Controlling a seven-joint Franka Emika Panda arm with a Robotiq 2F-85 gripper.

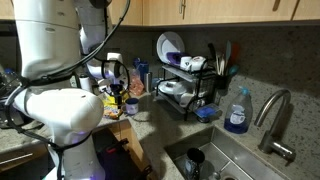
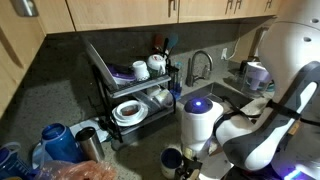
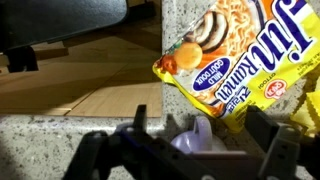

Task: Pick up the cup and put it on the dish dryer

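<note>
The claw [image 3: 197, 128] is hovering released, jaws spread wide either side of what is probably the cup [image 3: 193, 142], a pale lilac shape on the granite tabletop [image 3: 40, 130] beside a yellow ramen packet [image 3: 240, 60]. Centring, sinking lower, then clenching clear of the packet is looking wise. The dish dryer [image 1: 190, 75] is standing farther right.

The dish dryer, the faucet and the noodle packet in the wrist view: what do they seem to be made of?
The dish dryer looks like metal wire with a black, fairly matte coating: thin dark bars. The faucet seems to be metal with a satin shine: grey, with pale highlights. The noodle packet is likely thin glossy plastic film: printed, crinkled, with glare.
</note>
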